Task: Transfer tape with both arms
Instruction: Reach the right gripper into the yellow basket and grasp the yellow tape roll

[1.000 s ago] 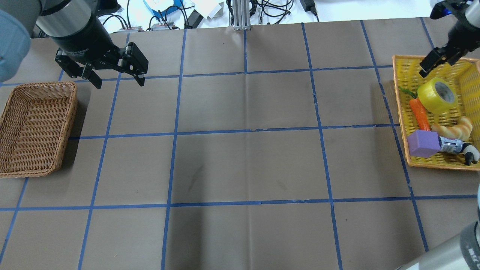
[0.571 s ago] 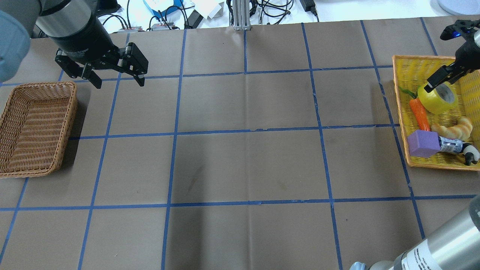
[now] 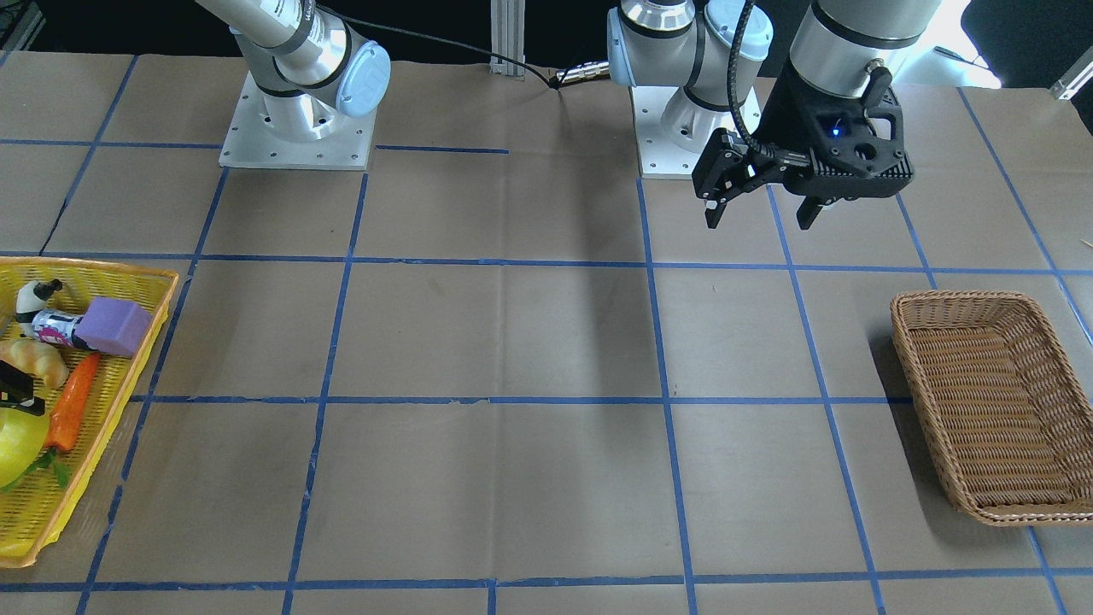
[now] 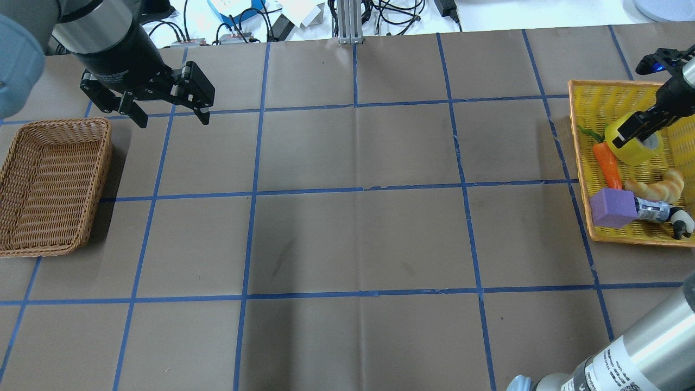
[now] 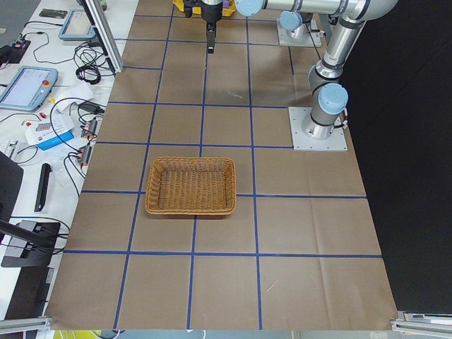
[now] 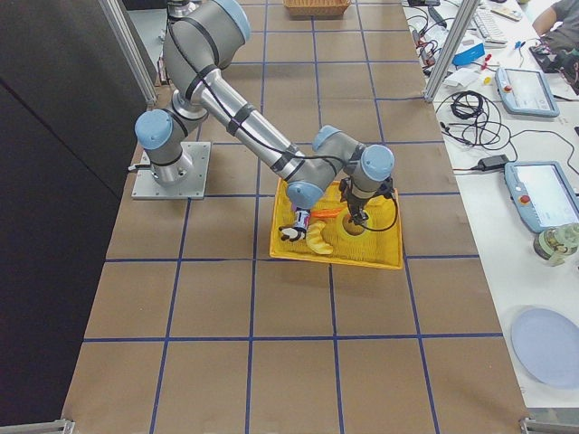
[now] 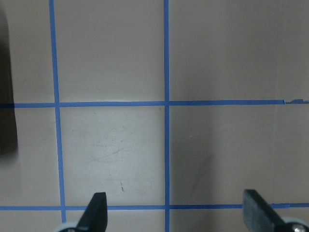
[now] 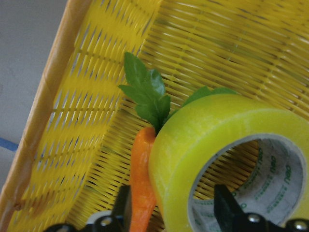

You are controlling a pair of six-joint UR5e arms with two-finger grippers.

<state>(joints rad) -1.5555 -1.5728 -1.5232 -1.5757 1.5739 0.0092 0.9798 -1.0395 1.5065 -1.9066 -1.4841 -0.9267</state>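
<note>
The yellow tape (image 4: 624, 153) lies tilted in the yellow basket (image 4: 592, 92) at the table's right end, against a carrot (image 4: 607, 165). My right gripper (image 4: 638, 130) is low over the tape and open. In the right wrist view one finger (image 8: 123, 209) is outside the tape (image 8: 207, 125) and the other finger (image 8: 223, 205) is inside its grey-white core, astride the ring's wall. The tape also shows in the front view (image 3: 13, 440). My left gripper (image 4: 174, 120) hangs open and empty above the table at the far left, as the front view (image 3: 758, 224) also shows.
A purple block (image 4: 612, 207), a croissant (image 4: 659, 187) and a small panda toy (image 4: 678, 220) share the yellow basket. A brown wicker basket (image 4: 103, 163) stands at the left end, just in front of my left gripper. Cables lie beyond the far edge.
My right gripper has come down from above the basket's far part onto the tape, with its fingers now astride the ring's wall. The left arm has not moved.
</note>
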